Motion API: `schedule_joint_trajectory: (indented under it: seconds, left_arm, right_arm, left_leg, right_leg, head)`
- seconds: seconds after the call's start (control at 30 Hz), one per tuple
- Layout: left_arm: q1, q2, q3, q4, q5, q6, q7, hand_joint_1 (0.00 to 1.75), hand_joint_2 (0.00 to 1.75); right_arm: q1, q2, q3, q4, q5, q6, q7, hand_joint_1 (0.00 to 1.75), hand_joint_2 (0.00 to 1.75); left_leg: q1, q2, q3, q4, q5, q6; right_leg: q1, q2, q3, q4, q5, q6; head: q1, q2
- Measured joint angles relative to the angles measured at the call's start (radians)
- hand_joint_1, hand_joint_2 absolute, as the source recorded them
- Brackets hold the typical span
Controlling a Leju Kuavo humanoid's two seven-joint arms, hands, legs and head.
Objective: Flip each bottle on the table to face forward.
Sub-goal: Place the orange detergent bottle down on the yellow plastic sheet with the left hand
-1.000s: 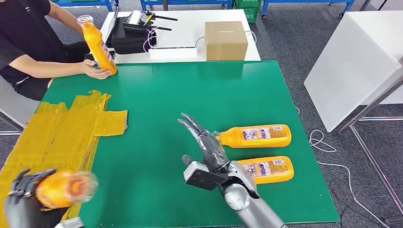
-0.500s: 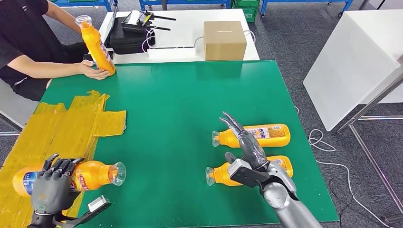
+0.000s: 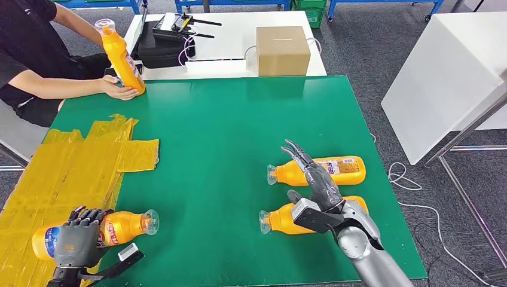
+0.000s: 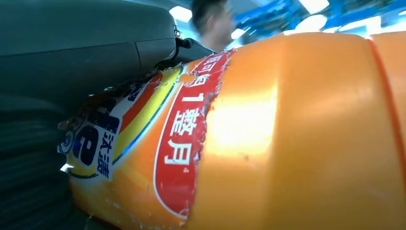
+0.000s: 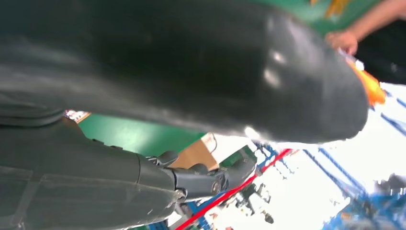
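Gripping one bottle point(image 3: 113, 229) at the yellow tape's edge, the left hand point(image 3: 76, 242) could let it roll on release, while the right hand point(image 3: 317, 185), fingers spread, risks nudging the two bottles point(image 3: 326, 170) beneath them.

Green mat point(image 3: 227, 131) covers table; taped patch point(image 3: 66, 173) on its left side. One bottle point(image 3: 128, 226) lies at front left, in left hand point(image 3: 76, 242). Two bottles lie front right, far one point(image 3: 341, 169) behind near one point(image 3: 281, 219); right hand point(image 3: 317, 185) above them. Cardboard box point(image 3: 283, 50) on table behind mat
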State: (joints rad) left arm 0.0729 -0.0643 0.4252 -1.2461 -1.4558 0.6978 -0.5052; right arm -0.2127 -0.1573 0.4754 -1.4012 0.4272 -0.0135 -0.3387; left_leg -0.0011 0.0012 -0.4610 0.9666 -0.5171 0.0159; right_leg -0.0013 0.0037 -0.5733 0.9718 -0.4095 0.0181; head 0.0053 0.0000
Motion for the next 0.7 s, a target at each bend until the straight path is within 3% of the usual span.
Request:
schedule_joint_trajectory:
  seconds: [0.07, 0.1, 0.13, 0.4, 0.7]
  left_arm:
    - [-0.009, 0.026, -0.040, 0.040, 0.014, 0.003, 0.052, 0.15, 0.87]
    - [-0.015, 0.039, -0.057, 0.062, 0.015, 0.004, 0.069, 0.00, 0.44]
    - [-0.022, 0.052, -0.072, 0.086, 0.012, 0.006, 0.084, 0.00, 0.00]
    - [-0.086, 0.143, -0.143, 0.251, 0.042, 0.012, 0.139, 0.00, 0.00]
    - [-0.063, 0.165, -0.167, 0.235, 0.027, 0.012, 0.157, 0.00, 0.00]
  right_arm:
    - [0.003, -0.003, -0.006, 0.000, 0.011, 0.013, -0.006, 0.00, 0.00]
    - [0.006, -0.007, -0.008, 0.000, 0.010, 0.013, -0.008, 0.00, 0.00]
    - [0.009, -0.012, -0.010, -0.001, 0.008, 0.011, -0.008, 0.00, 0.00]
    - [0.045, -0.047, -0.041, -0.016, 0.046, -0.011, -0.010, 0.00, 0.00]
    - [0.056, -0.062, -0.055, -0.018, 0.066, -0.012, -0.010, 0.00, 0.00]
  left_leg:
    - [0.000, 0.000, 0.000, 0.000, 0.000, 0.000]
    - [0.000, 0.000, 0.000, 0.000, 0.000, 0.000]
    - [-0.001, -0.001, 0.000, 0.000, 0.000, 0.000]
    - [-0.001, -0.005, 0.002, -0.001, 0.001, 0.000]
    - [-0.001, -0.005, 0.002, 0.000, 0.002, 0.001]
  right_leg:
    - [0.000, 0.000, 0.000, 0.000, 0.000, 0.000]
    - [0.000, 0.000, 0.000, 0.000, 0.000, 0.000]
    - [-0.001, -0.001, 0.000, 0.000, 0.000, 0.000]
    - [-0.002, -0.005, 0.005, 0.000, -0.001, 0.000]
    - [-0.002, -0.005, 0.005, 0.001, 0.000, -0.001]
  head:
    - [0.000, 0.000]
    - [0.000, 0.000]
    - [0.000, 0.000]
    - [-0.001, 0.000]
    - [0.000, 0.000]
